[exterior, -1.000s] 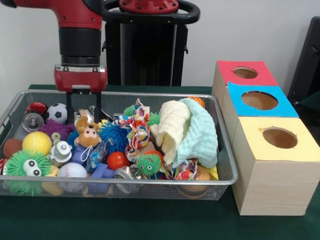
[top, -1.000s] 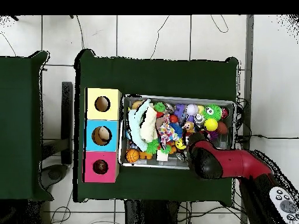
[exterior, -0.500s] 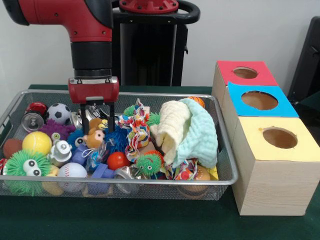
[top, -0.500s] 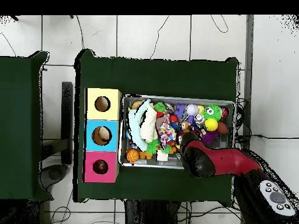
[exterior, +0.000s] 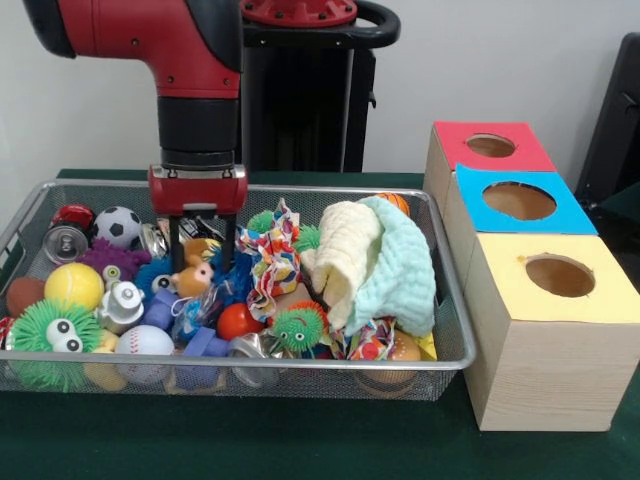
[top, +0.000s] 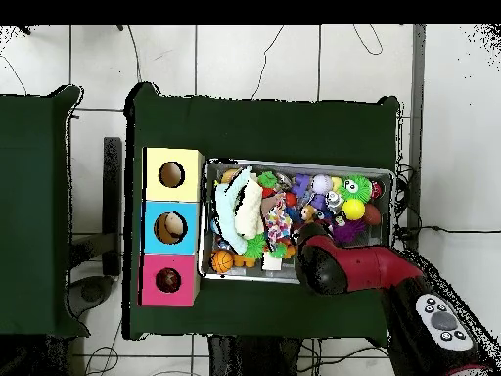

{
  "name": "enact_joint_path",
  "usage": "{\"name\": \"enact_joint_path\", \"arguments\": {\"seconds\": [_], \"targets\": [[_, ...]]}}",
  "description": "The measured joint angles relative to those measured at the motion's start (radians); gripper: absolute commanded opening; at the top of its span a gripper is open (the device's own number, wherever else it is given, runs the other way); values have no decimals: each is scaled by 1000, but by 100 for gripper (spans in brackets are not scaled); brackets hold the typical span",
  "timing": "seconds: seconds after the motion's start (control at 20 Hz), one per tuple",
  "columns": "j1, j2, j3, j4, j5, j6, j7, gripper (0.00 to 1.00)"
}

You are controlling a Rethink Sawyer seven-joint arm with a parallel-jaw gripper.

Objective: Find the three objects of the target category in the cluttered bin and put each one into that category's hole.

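Observation:
A wire mesh bin (exterior: 455, 330) holds a heap of toys, balls and cloths. My gripper (exterior: 203, 262) hangs open in the bin's back left part. Its two black fingers (exterior: 176, 250) stand on either side of an orange plush animal (exterior: 192, 279), which lies against a blue spiky ball (exterior: 238, 282). A patterned cloth (exterior: 270, 262) lies just right of the gripper. In the overhead view the red arm (top: 338, 266) hides the gripper over the bin (top: 298, 164). Three boxes with holes stand beside the bin: red (exterior: 532, 150), blue (exterior: 570, 215) and yellow (exterior: 600, 300).
Yellow and mint cloths (exterior: 375, 262) are piled at the bin's right. At the left lie a yellow ball (exterior: 73, 285), a soccer ball (exterior: 118, 226), a can (exterior: 64, 243) and a green spiky ball with eyes (exterior: 50, 335). A red ball (exterior: 235, 320) sits in front.
In the front view the arm has swung right from the bin's back left corner and come down. The open gripper now straddles the orange plush animal.

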Motion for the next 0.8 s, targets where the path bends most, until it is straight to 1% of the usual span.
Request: {"name": "enact_joint_path", "arguments": {"seconds": [0.05, 0.1, 0.2, 0.35, 0.6, 0.8], "targets": [[5, 0, -5, -3, 0, 0, 0, 100], [25, 0, -31, -16, 0, 0, 0, 100], [42, -2, -54, -26, 0, 0, 0, 100], [51, -7, -77, -32, 0, 0, 0, 100], [50, -13, -100, -32, 0, 0, 0, 100], [30, -14, -100, -32, 0, 0, 0, 100]]}}
